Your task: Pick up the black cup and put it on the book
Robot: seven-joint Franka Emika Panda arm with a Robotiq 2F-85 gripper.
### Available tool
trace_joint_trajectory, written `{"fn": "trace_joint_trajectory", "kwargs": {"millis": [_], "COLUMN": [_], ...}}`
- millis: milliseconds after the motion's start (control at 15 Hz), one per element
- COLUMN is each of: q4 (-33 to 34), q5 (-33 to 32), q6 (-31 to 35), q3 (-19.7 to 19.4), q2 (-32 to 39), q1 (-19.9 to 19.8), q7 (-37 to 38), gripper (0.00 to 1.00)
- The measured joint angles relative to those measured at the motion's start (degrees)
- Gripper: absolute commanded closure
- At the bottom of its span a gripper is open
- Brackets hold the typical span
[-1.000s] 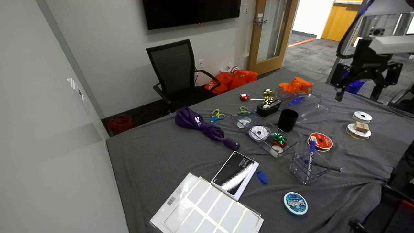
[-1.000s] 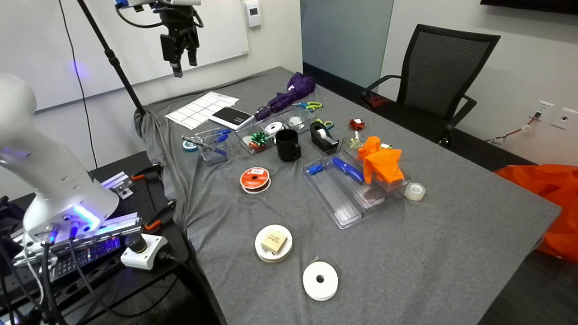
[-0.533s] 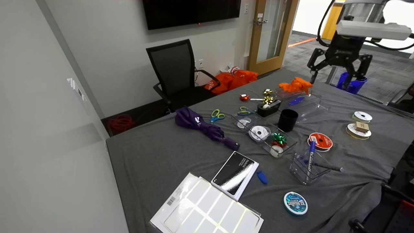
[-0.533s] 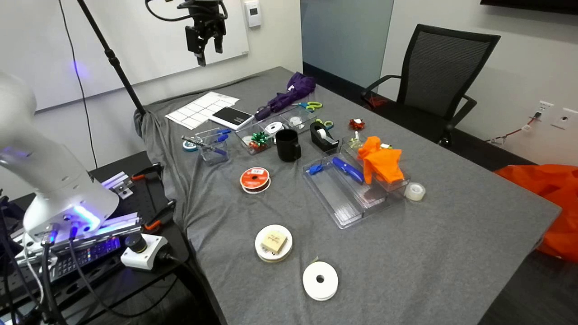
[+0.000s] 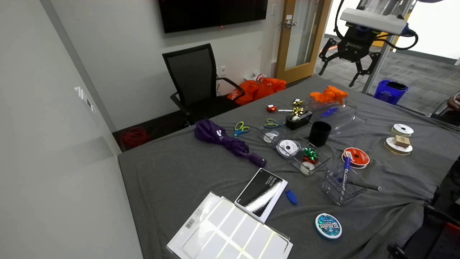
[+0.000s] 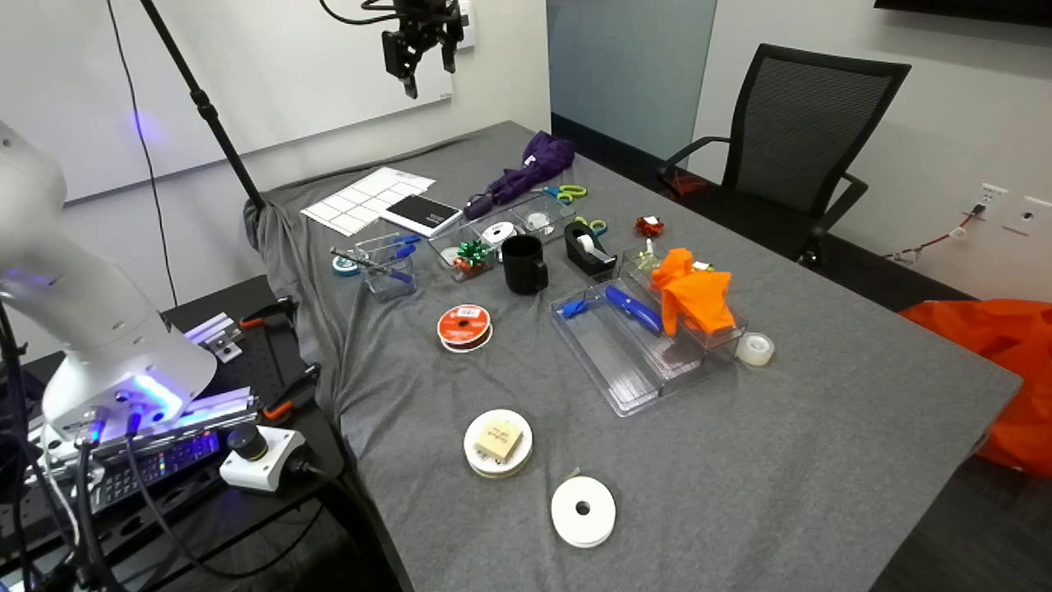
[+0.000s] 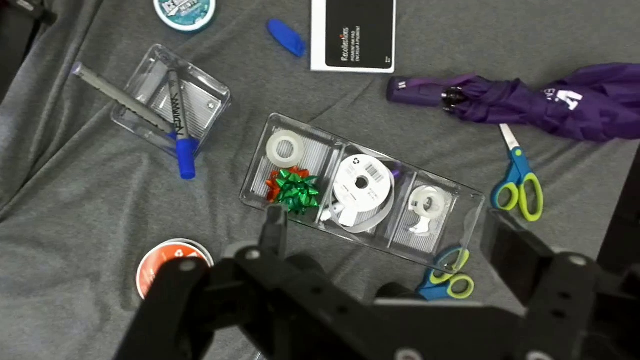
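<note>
The black cup [image 5: 319, 133] stands upright on the grey cloth in both exterior views, with its handle showing in an exterior view [image 6: 524, 265]. In the wrist view only a dark rounded part, likely the cup [image 7: 306, 264], shows behind the gripper. The book [image 5: 259, 194], dark cover with white edges, lies flat with one end at the white gridded panel; it also shows in an exterior view [image 6: 422, 215] and the wrist view [image 7: 360, 32]. My gripper [image 5: 336, 78] is open and empty, high above the table, also in an exterior view [image 6: 430, 80] and the wrist view [image 7: 386, 217].
A clear divided tray [image 7: 320, 224] with ribbon and bows lies between cup and book. The tape dispenser [image 6: 588, 252] and a larger clear tray [image 6: 597, 382] flank the cup. A pen holder [image 5: 339, 194], red spool [image 5: 356, 157] and purple umbrella [image 5: 230, 142] are nearby.
My gripper has swung leftward in an exterior view, tilting as it went, and right and upward in an exterior view. It stays open. The cup and book have not moved.
</note>
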Motion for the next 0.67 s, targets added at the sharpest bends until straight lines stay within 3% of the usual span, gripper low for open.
{"fn": "trace_joint_trajectory", "kwargs": {"millis": [667], "q4": [5.88], "q5": [1.68], "q6": [2.35], "q3": [-0.21], "q2": [5.17], "q1": [0.12], "q7": [8.34], "gripper": [0.0]}}
